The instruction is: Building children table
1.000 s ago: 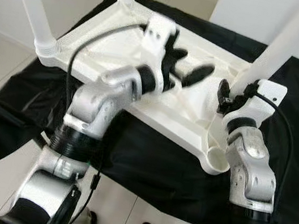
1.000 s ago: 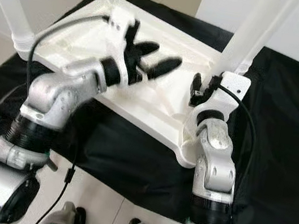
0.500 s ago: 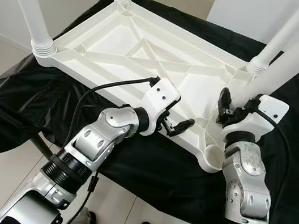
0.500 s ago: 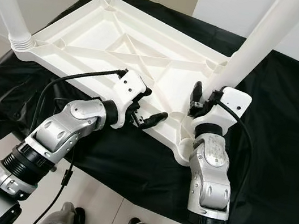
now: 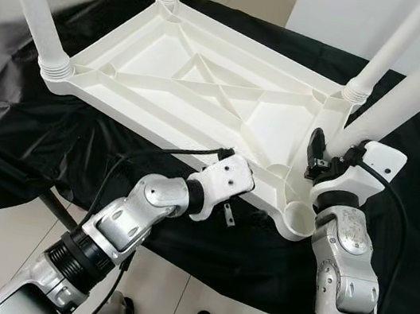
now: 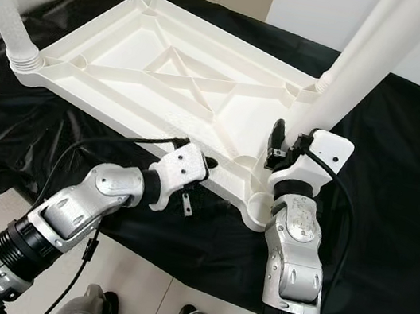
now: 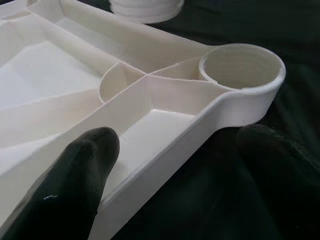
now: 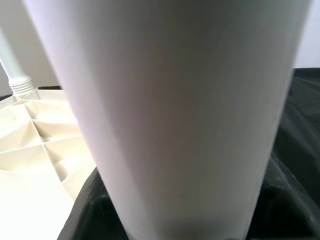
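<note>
The white plastic children's table (image 5: 206, 84) lies upside down on a black cloth (image 5: 205, 237), with three legs already standing in its corner sockets and the near corner socket (image 7: 241, 67) left empty. Within the last second the left gripper (image 7: 170, 175) has been swung from above the middle of the tabletop's ribbed underside down to the near edge, just beside that empty socket; in the left wrist view its black fingers (image 7: 65, 180) are seen spread apart, one over the inside of the rim and the other outside it over the cloth, with nothing clamped yet. The right gripper (image 5: 325, 156) has stayed where it was, wrapped around the fourth leg (image 5: 414, 94), which is held tilted above the empty socket rather than seated in it. From this it can be judged that the tabletop is about to be steadied at its rim so that the last leg can be lowered and pressed into the socket; the task appears close to completion.
</note>
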Controlling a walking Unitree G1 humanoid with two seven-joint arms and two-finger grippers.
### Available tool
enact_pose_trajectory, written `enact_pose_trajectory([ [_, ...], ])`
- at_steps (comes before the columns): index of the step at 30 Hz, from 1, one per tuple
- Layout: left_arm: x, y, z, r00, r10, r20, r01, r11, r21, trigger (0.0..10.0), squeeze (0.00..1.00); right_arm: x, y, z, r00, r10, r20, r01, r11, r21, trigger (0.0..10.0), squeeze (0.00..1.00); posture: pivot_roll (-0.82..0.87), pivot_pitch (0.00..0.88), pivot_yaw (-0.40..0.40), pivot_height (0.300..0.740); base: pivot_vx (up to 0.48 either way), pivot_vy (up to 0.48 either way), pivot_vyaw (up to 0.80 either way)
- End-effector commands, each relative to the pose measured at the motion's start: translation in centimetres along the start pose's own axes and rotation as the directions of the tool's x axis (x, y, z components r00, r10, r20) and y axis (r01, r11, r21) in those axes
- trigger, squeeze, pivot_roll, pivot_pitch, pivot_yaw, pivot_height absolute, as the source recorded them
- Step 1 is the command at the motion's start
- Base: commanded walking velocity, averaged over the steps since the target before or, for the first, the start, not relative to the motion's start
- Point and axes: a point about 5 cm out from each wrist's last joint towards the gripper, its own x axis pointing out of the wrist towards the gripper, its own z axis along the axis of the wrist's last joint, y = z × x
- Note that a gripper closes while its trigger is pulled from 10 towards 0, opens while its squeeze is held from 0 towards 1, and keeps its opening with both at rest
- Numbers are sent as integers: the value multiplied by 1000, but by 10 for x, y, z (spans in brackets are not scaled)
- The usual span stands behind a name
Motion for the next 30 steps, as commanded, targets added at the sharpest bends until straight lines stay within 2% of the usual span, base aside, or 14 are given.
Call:
enact_pose_trajectory([
  [1, 4, -7, -5, 999, -44, -23, 44, 999, 22, 10000, 0, 0, -1, 1, 1000, -5, 13, 5, 1000, -3, 10000, 0, 49, 164, -56, 740, 0, 0, 0],
  [12, 20, 3, -9, 998, 16, -66, -15, 1000, 15, 10000, 0, -1, -2, 2, 1000, -10, 18, 10, 1000, -7, 10000, 0, 26, 150, -41, 740, 0, 0, 0],
  [13, 26, 10, -8, 996, 41, -73, -40, 999, 10, 10000, 0, -2, -2, 2, 1000, -15, 21, 15, 1000, -7, 10000, 0, 18, 145, -34, 740, 0, 0, 0],
  [18, 35, 19, -4, 994, 79, -73, -78, 997, 12, 10000, 0, -5, -1, 1, 1000, -14, 20, 15, 1000, -4, 10000, 0, 10, 139, -28, 740, 0, 0, 0],
  [30, 43, 31, -1, 990, 119, -69, -118, 993, 30, 10000, 0, -16, 0, -8, 1000, -8, -22, 8, 1000, -11, 10000, 0, 2, 133, -27, 740, 0, 0, 0],
])
